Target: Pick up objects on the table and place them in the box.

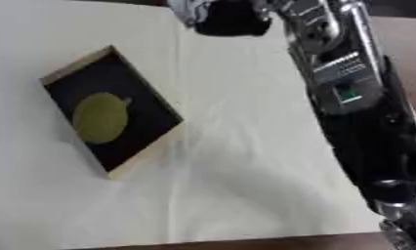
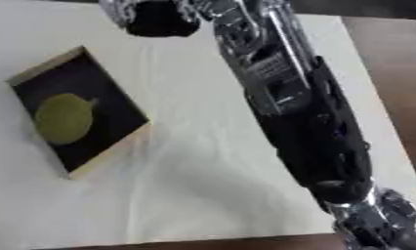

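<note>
I am looking down at a tabletop (image 1: 245,195) covered in pale cloth. A shallow box (image 1: 147,158) with a light wooden rim and a dark inside is lying at the left, and a round yellow-green object (image 1: 100,117) is already sitting inside it. My right arm (image 2: 288,97) is stretching from the lower right up to the far edge, where my right hand (image 2: 160,19) is showing as a dark blurred shape; I cannot tell whether it is open or holding anything. My left hand is not showing. I am seeing no other loose objects on the cloth, so I am judging the task nearly finished.
</note>
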{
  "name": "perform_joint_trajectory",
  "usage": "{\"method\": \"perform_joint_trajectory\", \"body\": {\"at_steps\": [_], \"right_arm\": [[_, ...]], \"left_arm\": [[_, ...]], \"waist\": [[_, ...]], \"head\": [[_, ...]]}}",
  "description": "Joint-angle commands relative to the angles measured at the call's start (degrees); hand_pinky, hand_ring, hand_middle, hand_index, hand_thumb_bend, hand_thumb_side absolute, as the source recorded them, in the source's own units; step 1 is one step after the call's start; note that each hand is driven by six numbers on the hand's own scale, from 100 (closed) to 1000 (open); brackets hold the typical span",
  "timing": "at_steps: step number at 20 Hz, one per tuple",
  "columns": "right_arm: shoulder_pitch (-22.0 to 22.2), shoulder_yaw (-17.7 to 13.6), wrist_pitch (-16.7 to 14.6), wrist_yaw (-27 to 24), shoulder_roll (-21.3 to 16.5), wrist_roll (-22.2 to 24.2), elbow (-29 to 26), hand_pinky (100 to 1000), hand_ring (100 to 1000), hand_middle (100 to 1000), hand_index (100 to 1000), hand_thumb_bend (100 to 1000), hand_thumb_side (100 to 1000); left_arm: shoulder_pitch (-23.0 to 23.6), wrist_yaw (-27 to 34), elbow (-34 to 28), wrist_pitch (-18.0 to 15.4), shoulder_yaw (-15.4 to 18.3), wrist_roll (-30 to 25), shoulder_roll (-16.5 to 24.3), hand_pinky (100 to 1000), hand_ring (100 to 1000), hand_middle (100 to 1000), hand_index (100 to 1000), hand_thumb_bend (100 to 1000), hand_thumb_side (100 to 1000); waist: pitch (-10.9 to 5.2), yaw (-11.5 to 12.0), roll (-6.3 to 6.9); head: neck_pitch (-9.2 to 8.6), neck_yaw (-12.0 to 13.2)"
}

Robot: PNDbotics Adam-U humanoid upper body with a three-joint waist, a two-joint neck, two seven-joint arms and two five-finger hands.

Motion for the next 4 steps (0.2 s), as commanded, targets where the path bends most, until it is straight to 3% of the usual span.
{"method": "perform_joint_trajectory", "body": {"at_steps": [1, 4], "right_arm": [[0.9, -4.0, 0.2, -6.1, -5.3, -4.6, -2.4, 854, 802, 708, 811, 100, 100], [4.2, -7.4, -1.3, -10.1, -9.7, -9.7, -2.5, 853, 792, 698, 798, 100, 100]], "left_arm": [[0.2, 0.0, -1.2, -0.1, 0.7, 0.3, 1.8, 700, 660, 708, 766, 100, 599], [0.5, -0.3, -1.2, 0.1, 0.8, 0.3, 1.5, 700, 660, 708, 766, 100, 599]], "waist": [[-1.45, -0.3, 0.45], [-1.56, -0.8, 0.48]], "head": [[-0.03, 1.1], [-0.29, 1.5]]}}
